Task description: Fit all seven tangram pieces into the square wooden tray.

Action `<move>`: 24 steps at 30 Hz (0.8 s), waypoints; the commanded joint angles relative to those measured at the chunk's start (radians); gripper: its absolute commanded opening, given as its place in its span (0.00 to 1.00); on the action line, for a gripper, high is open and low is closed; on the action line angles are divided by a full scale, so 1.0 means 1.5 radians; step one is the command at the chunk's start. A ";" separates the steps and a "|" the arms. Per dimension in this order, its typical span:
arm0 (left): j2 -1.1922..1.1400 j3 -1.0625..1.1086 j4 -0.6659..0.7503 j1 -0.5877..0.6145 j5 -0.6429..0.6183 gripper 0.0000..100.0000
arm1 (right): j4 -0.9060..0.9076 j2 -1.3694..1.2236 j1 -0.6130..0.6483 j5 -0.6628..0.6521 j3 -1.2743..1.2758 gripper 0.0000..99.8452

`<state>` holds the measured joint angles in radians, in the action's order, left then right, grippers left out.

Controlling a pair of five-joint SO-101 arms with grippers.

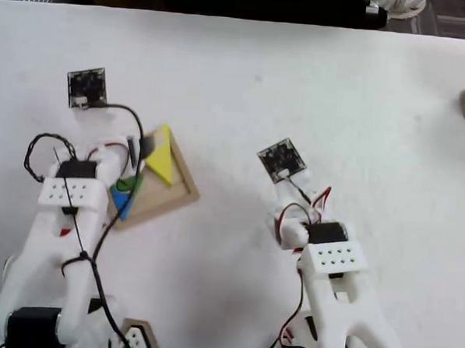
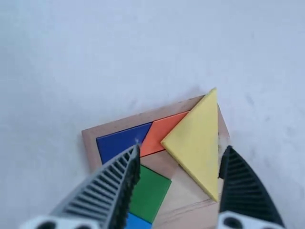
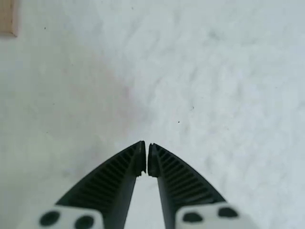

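While your left gripper (image 2: 181, 152) hangs open over the square wooden tray (image 2: 88, 139), your right gripper (image 3: 146, 160) sits closed above the white table (image 3: 214, 71), well apart from it.
Tray contents: dark blue piece (image 2: 119, 140), orange piece (image 2: 159, 133), green piece (image 2: 150, 193), light blue piece (image 2: 138, 220); yellow triangle (image 2: 198, 143) lies askew, one corner across the rim.

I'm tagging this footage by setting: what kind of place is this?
Most likely a robot workbench in a lab or workshop. A white-covered table carries two small desktop arms with exposed cables, the left arm and the right arm. A wooden tangram tray sits there as a practice puzzle.
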<state>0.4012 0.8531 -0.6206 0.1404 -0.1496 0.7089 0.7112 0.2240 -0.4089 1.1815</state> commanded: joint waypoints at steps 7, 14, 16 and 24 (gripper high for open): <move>-0.064 -0.080 0.046 -0.004 -0.009 0.27 | -0.013 0.003 -0.006 -0.001 -0.003 0.02; -0.269 -0.249 0.011 -0.004 -0.008 0.15 | -0.013 0.003 -0.005 -0.001 -0.003 0.02; -0.310 -0.287 -0.007 -0.004 -0.006 0.09 | -0.013 0.003 -0.005 -0.001 -0.003 0.02; -0.359 -0.343 -0.059 -0.006 -0.007 0.02 | -0.013 0.003 -0.004 -0.001 -0.003 0.02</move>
<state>-0.1297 0.4020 -0.7020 0.1419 -0.1496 0.7089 0.7112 0.2240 -0.4089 1.1815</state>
